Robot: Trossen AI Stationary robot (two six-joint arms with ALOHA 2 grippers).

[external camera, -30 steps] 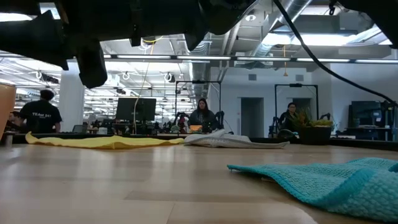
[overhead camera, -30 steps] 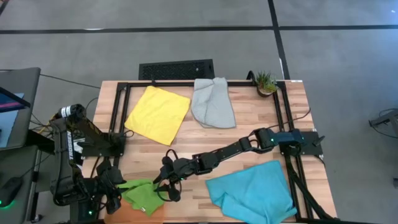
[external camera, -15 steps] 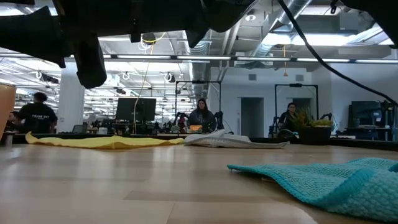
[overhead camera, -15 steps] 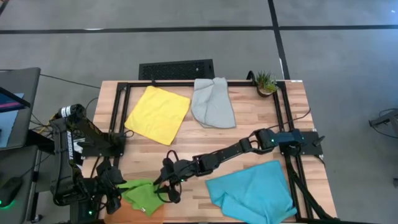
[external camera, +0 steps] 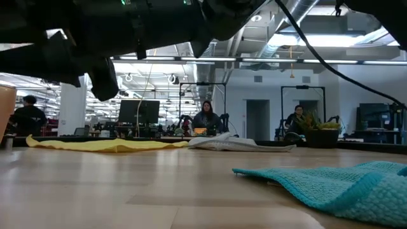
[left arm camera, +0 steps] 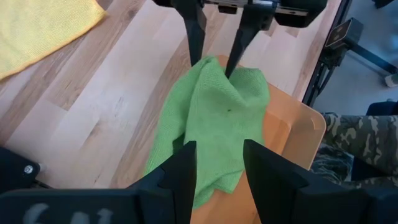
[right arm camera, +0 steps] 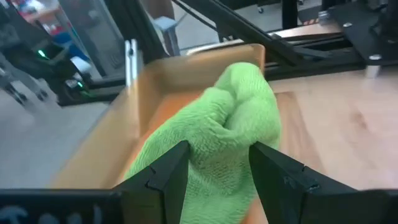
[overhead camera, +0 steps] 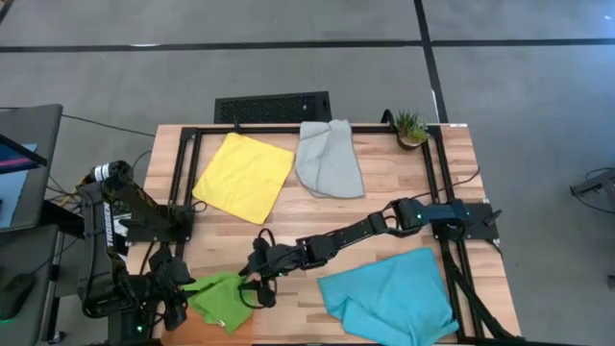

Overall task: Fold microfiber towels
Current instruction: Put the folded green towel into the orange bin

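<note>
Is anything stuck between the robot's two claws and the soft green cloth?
Nothing visible. The left gripper and right gripper each have the green microfiber towel directly between their fingers, over the flat orange tray.

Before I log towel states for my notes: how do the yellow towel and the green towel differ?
The yellow towel lies spread flat on the bare wood; the green towel is bunched up, partly on the orange tray. No gripper is near the yellow one; the left gripper and the right gripper each straddle the green one with their jaws. Both are soft, plain-coloured cloths.
</note>
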